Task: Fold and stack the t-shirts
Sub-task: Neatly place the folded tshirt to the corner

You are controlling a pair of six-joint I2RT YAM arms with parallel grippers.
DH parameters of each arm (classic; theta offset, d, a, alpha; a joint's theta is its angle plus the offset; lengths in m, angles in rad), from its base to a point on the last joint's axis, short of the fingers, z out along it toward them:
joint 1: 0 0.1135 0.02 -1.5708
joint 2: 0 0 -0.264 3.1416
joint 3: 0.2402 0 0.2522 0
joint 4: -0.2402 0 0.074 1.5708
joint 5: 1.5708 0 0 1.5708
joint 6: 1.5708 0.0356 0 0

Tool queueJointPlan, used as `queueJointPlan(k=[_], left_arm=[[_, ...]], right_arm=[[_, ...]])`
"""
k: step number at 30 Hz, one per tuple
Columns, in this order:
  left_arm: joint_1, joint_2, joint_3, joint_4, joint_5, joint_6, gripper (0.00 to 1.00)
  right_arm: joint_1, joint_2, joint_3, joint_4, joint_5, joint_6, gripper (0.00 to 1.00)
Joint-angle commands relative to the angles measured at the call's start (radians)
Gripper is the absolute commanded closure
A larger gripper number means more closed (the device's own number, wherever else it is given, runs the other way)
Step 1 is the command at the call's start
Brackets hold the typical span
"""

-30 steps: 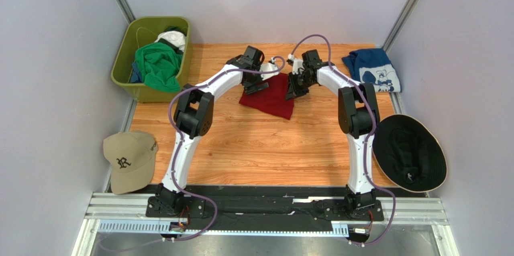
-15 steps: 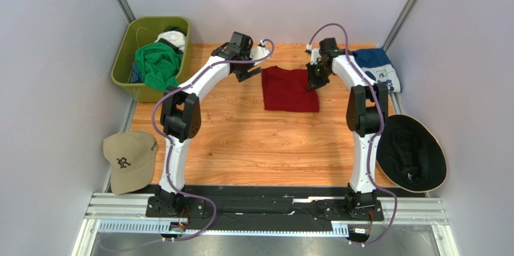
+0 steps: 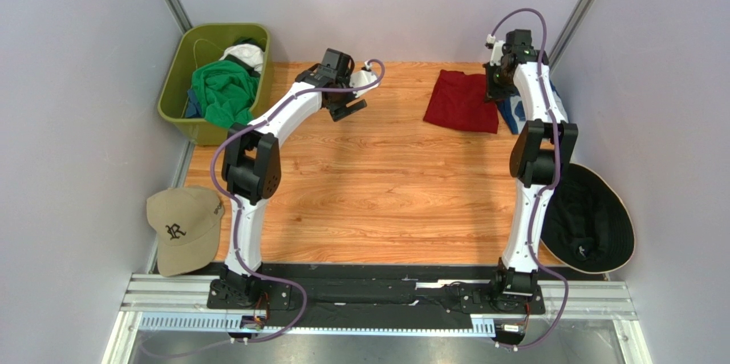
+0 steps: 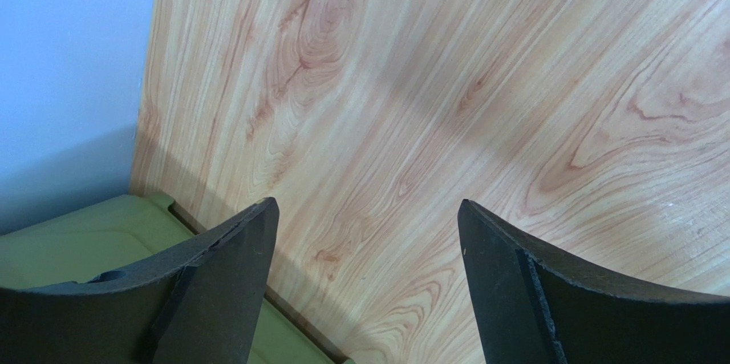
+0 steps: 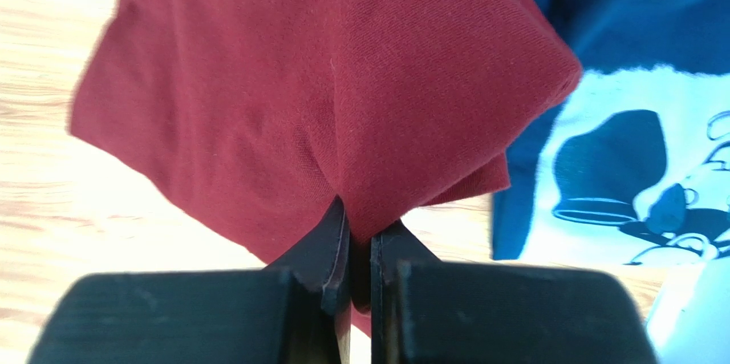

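From above, the green bin (image 3: 182, 82) at far left holds the green t-shirt (image 3: 224, 94); a tan cap (image 3: 182, 229) lies near left and a black hat (image 3: 591, 218) near right. My right gripper (image 3: 495, 90) pinches the dark red t-shirt (image 3: 461, 100) at the far right of the wooden table (image 3: 385, 193).

At my left wrist, my left gripper (image 4: 364, 218) is spread wide over the wood.

At my right wrist, my fingers clamp a red fold, with the navy-blue t-shirt (image 5: 617, 22) just to its right.

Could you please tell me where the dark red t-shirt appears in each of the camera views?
Top external: red t-shirt at upper right, by the right gripper.
Left wrist: not in view.
Right wrist: it fills the upper middle, pinched in the gripper.
Shared landmark: blue printed t-shirt beside it.
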Motion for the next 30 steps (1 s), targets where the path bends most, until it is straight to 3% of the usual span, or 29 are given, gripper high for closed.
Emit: queueJointPlan(k=[1, 16, 30], left_arm=[[-0.004, -0.052, -0.006, 0.011, 0.006, -0.012, 0.14], [-0.004, -0.059, -0.031, 0.011, -0.010, -0.013, 0.15], [-0.004, -0.060, -0.035, 0.002, -0.010, -0.016, 0.15]], right_arm=[[-0.022, 0.020, 0.073, 0.000, 0.040, -0.032, 1.00], [-0.097, -0.003, 0.151, 0.060, 0.216, -0.107, 1.00], [-0.192, -0.009, 0.180, 0.087, 0.259, -0.137, 1.00]])
